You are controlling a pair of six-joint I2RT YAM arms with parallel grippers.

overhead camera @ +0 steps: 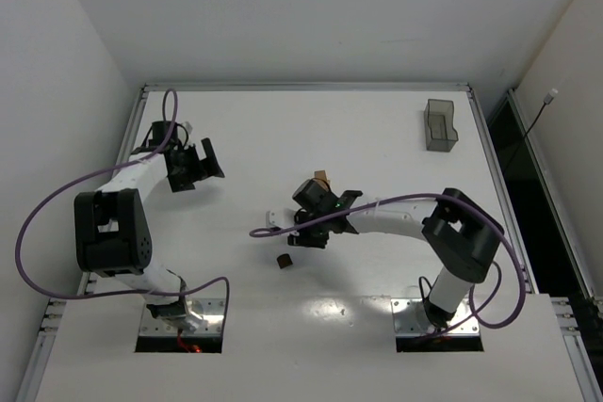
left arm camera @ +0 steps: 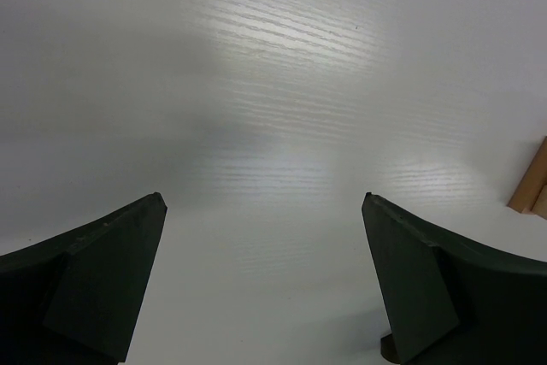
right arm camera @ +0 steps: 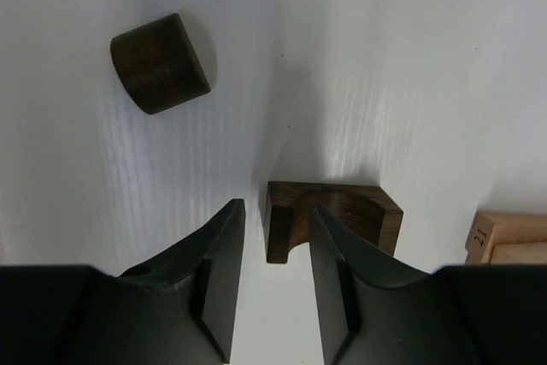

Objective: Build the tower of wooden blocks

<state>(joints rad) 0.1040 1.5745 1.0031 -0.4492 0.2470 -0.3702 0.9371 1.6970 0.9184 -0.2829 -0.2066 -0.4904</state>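
A dark brown arch block [right arm camera: 342, 211] lies on the white table. My right gripper [right arm camera: 275, 207] is open narrowly, and one leg of the arch sits between its fingertips; the right finger [right arm camera: 342, 271] stands in the arch's hollow, while the left finger stays clear of the wood. A dark half-round block [right arm camera: 161, 63] [overhead camera: 283, 261] lies apart, further out. Light tan wood of the tower [overhead camera: 322, 178] [right arm camera: 504, 241] stands right beside the right gripper [overhead camera: 309, 228], which hides most of it. My left gripper [overhead camera: 209, 162] [left arm camera: 263, 203] hangs wide open over bare table, holding nothing.
A translucent grey bin [overhead camera: 439, 124] stands at the far right of the table [overhead camera: 283, 129]. A tan wooden edge [left arm camera: 534, 181] shows at the right border of the left wrist view. Purple cables loop around both arms.
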